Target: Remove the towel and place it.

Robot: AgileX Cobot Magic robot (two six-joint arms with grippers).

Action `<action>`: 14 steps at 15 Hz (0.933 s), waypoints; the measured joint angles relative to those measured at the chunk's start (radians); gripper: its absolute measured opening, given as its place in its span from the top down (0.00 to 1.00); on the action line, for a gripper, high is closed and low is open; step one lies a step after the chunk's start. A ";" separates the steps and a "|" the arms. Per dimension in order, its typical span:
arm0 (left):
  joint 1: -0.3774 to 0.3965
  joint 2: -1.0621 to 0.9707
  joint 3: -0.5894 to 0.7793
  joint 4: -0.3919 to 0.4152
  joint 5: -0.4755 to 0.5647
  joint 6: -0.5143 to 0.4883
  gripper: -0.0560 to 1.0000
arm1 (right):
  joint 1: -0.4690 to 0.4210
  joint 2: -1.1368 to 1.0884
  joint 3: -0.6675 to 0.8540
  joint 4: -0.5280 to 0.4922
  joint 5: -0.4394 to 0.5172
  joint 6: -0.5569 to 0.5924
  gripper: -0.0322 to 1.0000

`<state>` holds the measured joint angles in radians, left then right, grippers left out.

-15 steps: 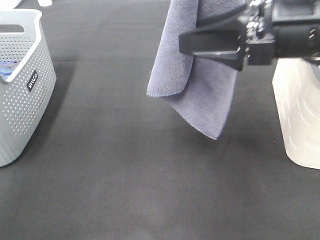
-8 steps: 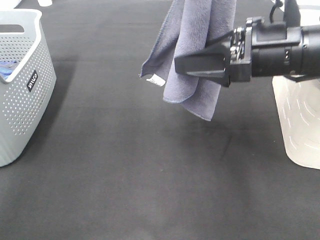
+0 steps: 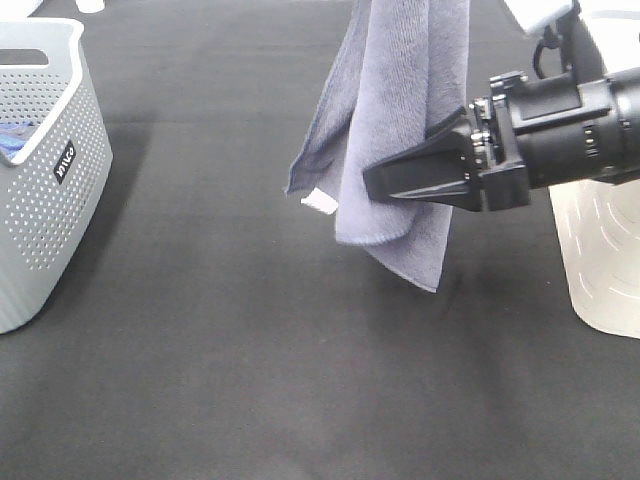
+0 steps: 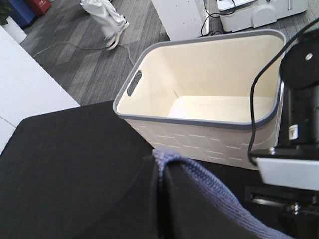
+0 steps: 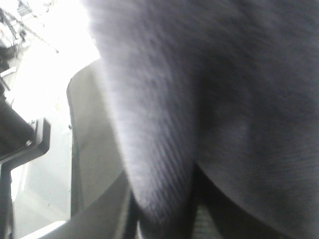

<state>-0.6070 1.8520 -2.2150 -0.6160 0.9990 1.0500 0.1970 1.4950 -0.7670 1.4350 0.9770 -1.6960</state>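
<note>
The grey-lavender towel (image 3: 400,90) hangs in folds above the black table, its top out of the exterior high view. Its white tag (image 3: 320,201) shows at a lower left corner. My right gripper (image 3: 372,185) reaches in from the right, and its black fingers are closing on the towel's middle. The towel (image 5: 199,99) fills the right wrist view, blurred. In the left wrist view my left gripper (image 4: 159,199) is shut on the towel's upper edge (image 4: 199,179). The left gripper is out of the exterior high view.
A grey perforated basket (image 3: 60,170) stands at the left edge with a bit of blue cloth (image 3: 10,135) inside. A cream basket (image 3: 600,250) stands at the right, behind my right arm; its rim (image 4: 199,122) shows in the left wrist view. Black table (image 3: 250,380) lies below.
My right gripper has moved down along the towel and its fingertips have come closer together. The towel has swung and twisted, and its white tag has come into view.
</note>
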 joint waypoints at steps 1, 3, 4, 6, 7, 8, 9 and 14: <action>0.000 0.006 0.000 0.003 0.000 0.000 0.95 | 0.000 -0.030 0.000 -0.029 0.002 0.042 0.78; 0.000 0.008 0.000 0.030 0.000 0.000 0.95 | 0.000 -0.089 0.000 -0.124 0.001 0.163 0.79; 0.000 0.008 0.000 0.054 0.000 -0.007 0.95 | 0.000 -0.115 0.000 -0.169 -0.002 0.229 0.81; 0.000 0.008 0.000 0.126 0.013 -0.047 0.95 | 0.000 -0.166 -0.013 -0.283 -0.024 0.355 0.94; 0.000 0.008 0.000 0.169 0.032 -0.073 0.95 | 0.000 -0.181 -0.033 -0.344 -0.026 0.411 0.97; 0.000 0.008 0.000 0.209 0.056 -0.098 0.95 | 0.000 -0.191 -0.065 -0.404 -0.026 0.473 0.97; 0.000 0.008 0.000 0.243 0.090 -0.122 0.95 | 0.000 -0.191 -0.102 -0.458 -0.022 0.542 0.97; 0.000 0.040 0.000 0.425 0.164 -0.372 0.95 | 0.000 -0.190 -0.355 -0.824 0.027 0.902 0.97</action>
<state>-0.6070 1.8920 -2.2150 -0.1910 1.1630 0.6780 0.1970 1.3050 -1.1220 0.6110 1.0040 -0.7940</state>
